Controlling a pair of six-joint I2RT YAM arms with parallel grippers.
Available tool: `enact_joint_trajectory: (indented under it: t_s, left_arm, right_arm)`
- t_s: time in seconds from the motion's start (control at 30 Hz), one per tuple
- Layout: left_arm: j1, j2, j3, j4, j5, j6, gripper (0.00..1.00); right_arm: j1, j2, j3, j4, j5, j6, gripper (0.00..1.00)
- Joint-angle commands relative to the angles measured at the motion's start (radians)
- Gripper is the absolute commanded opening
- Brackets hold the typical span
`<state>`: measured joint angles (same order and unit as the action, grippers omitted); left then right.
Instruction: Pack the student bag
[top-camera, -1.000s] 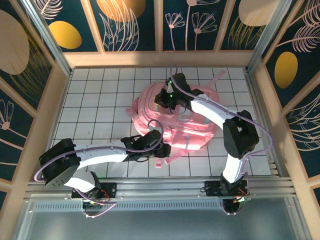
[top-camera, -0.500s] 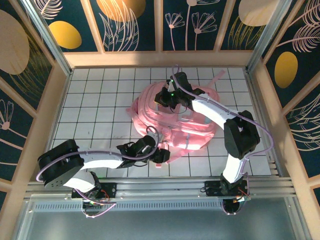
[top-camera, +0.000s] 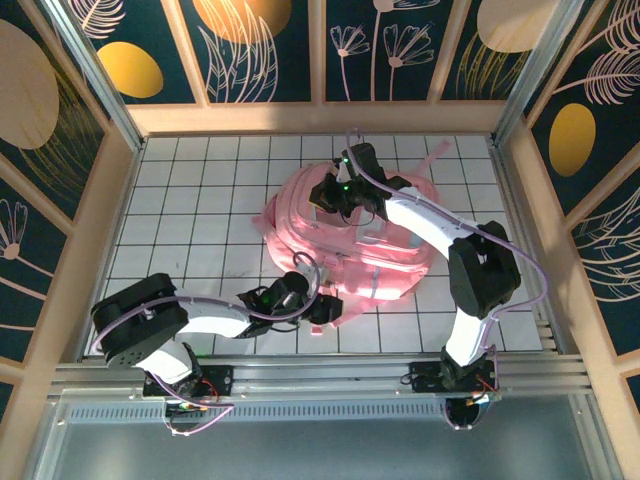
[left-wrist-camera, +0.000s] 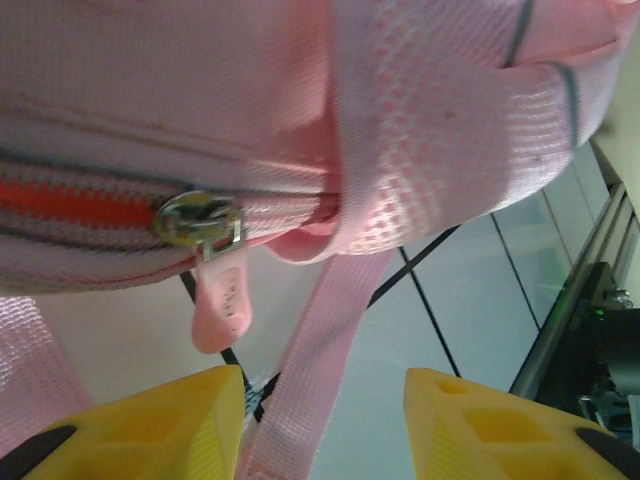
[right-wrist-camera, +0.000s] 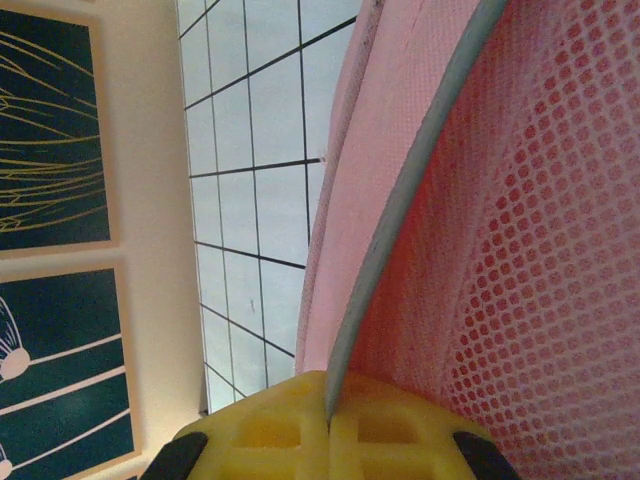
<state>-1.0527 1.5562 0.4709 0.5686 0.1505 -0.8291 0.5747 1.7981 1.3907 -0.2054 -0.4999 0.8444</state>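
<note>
The left gripper (top-camera: 318, 305) has dropped to the near left corner of the student bag (top-camera: 390, 265), which lies mid-table, slightly right of centre. Its jaws have narrowed over the last second but remain apart. In the left wrist view, the left gripper (left-wrist-camera: 320, 420) sits just below the zip pull (left-wrist-camera: 215, 300), with a loose strap (left-wrist-camera: 320, 370) running between its fingers. Judgement: a grasp on the zip is being set up and is not yet made. The right gripper (top-camera: 335, 195) has not moved and stays clamped together on the bag's grey-piped far edge.
</note>
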Motion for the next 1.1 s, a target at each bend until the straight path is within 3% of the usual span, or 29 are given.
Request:
enact_joint_trajectory:
  t_s: [0.0,0.43,0.6,0.7,1.07]
  left_arm:
    - [0.007,0.034,0.01,0.042,0.015,-0.016,0.46]
    - [0.026,-0.029,-0.061,0.04,0.016,-0.043,0.47]
    - [0.04,-0.044,-0.063,0.053,0.032,-0.04,0.67]
    - [0.053,-0.036,-0.061,0.072,0.044,-0.043,0.73]
    - [0.069,0.064,0.019,0.095,0.08,-0.01,0.64]
  right_arm:
    - [-0.007,-0.031,0.033,0.077,-0.031,0.012,0.0]
    - [-0.022,-0.026,0.047,0.094,-0.089,0.06,0.0]
    - [-0.022,-0.007,0.072,0.084,-0.147,0.092,0.0]
    - [-0.021,-0.008,0.066,0.093,-0.153,0.101,0.0]
    - [-0.022,-0.012,0.061,0.123,-0.17,0.134,0.0]
